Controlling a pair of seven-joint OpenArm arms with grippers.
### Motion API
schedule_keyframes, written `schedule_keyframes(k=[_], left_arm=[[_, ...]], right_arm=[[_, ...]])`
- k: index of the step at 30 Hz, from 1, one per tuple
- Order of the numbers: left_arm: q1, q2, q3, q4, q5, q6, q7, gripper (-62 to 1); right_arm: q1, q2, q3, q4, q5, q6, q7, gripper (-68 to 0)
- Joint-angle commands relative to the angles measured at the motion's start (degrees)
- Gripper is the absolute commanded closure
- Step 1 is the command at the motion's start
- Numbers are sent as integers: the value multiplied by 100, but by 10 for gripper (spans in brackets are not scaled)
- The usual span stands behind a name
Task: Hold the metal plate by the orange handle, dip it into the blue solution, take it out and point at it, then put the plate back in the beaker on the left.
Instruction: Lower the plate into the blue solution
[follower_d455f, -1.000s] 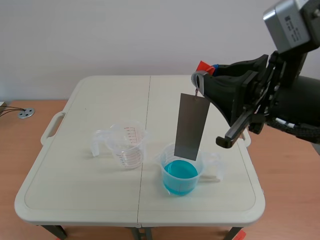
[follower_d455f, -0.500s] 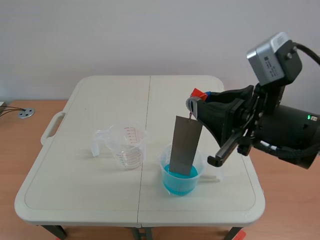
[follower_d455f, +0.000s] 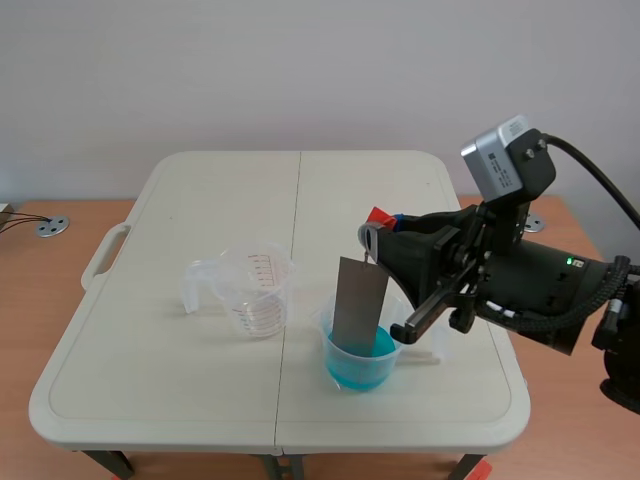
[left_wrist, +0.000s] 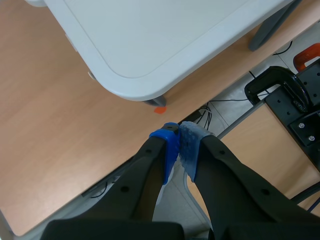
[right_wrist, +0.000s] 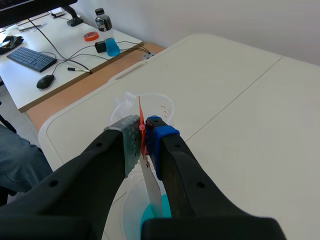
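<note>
Metal plate (follower_d455f: 358, 303) hangs from the right gripper (right_wrist: 143, 131), whose fingers are clamped on the orange handle (right_wrist: 140, 110); its long axis is near vertical, with the lower end inside the beaker of blue solution (follower_d455f: 362, 352), toward the near edge of the table (follower_d455f: 200, 190), just right of its centre seam; withdrawal should therefore be a straight lift along that axis. Empty beaker (follower_d455f: 258, 292) stands left of the seam; the left gripper (left_wrist: 177, 145), closed on nothing, hangs off the table beyond a corner.
</note>
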Motion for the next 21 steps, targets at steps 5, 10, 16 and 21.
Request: schedule_keyframes(k=[5,10,16,21], left_arm=[[-2,50,7,55,-39,9,-52,-18],[-17,208,7,55,-39,2,-52,-19],[-17,330,7,55,-37,-7,-52,-19],[-17,330,7,55,-35,-7,-52,-18]], right_arm=[[87,-83,-70,-118,79,46,96,-15],[87,-114,-70,-382,79,46,85,-15],[87,-114,-70,-503,59,46,85,-15],[103,-114,-70,-503,39,46,87,-15]])
